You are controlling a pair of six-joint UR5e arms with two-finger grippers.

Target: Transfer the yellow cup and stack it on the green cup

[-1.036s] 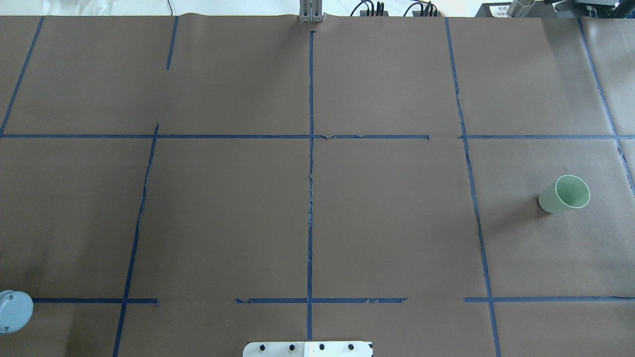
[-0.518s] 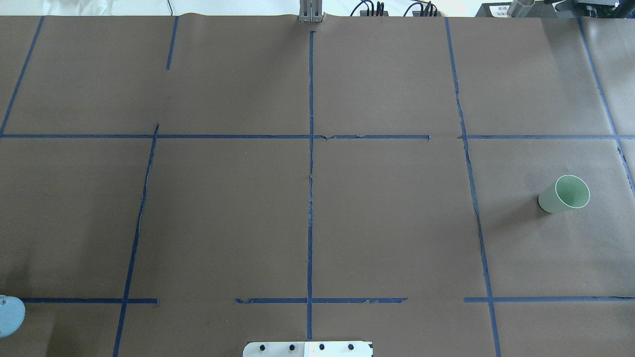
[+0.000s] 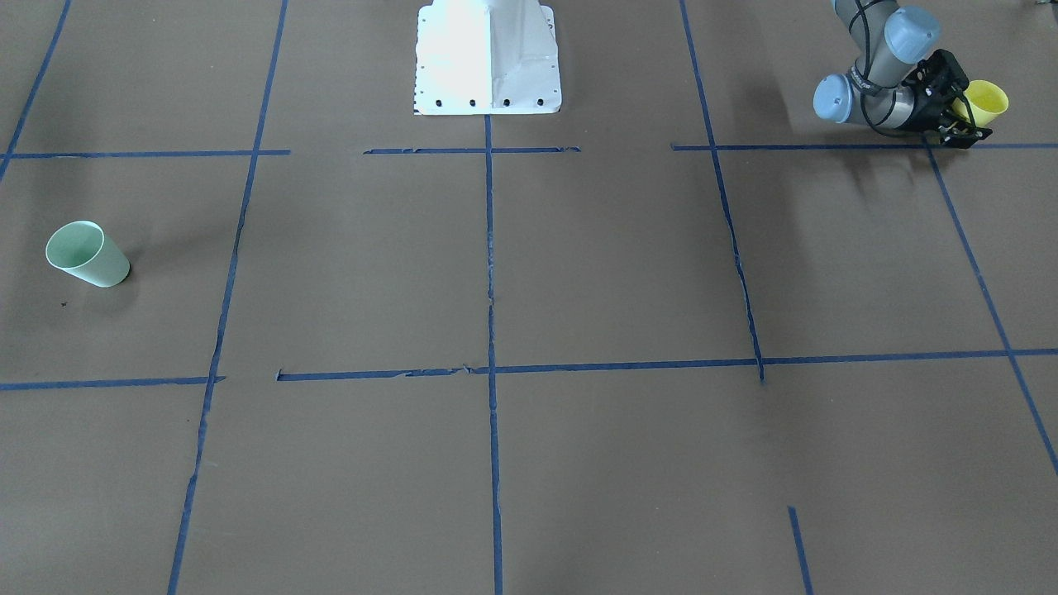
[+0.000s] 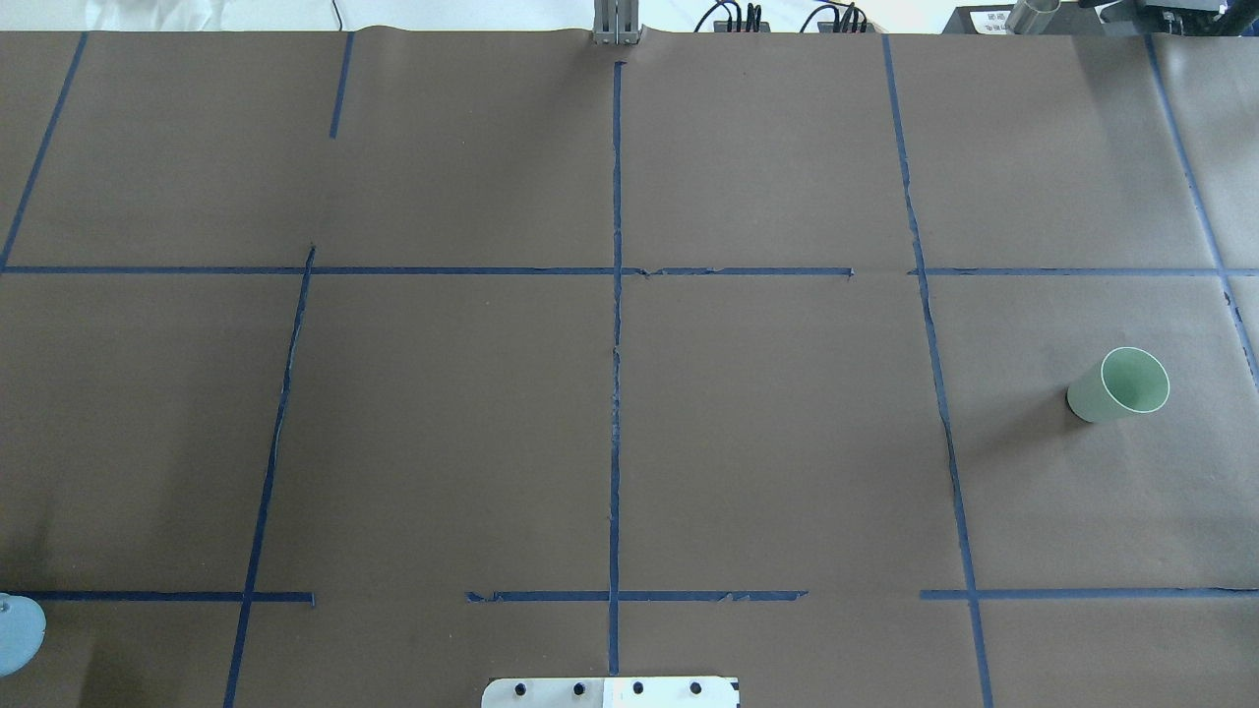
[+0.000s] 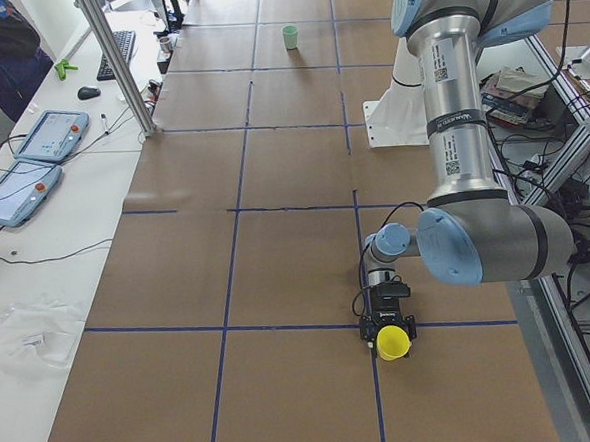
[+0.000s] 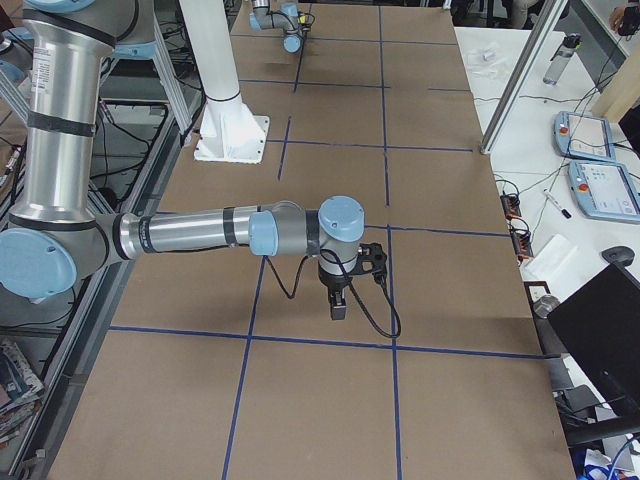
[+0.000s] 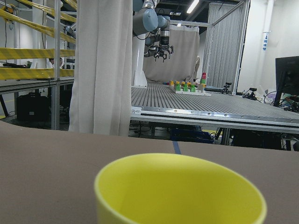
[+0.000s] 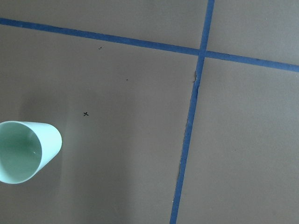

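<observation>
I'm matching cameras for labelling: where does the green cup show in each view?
Front-facing: green cup near the left edge, mid-height.
Overhead: the cup on the right side, mid-height.
Exterior left: the cup far off, top centre.
Exterior right: not visible.
Left wrist: not in it.
Right wrist: the cup at the lower left edge.
Shared landmark: white robot base, in all four exterior views.

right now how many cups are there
2: the yellow cup at the left tool, far on the robot's left; the green cup far on its right. None seems hidden.
</observation>
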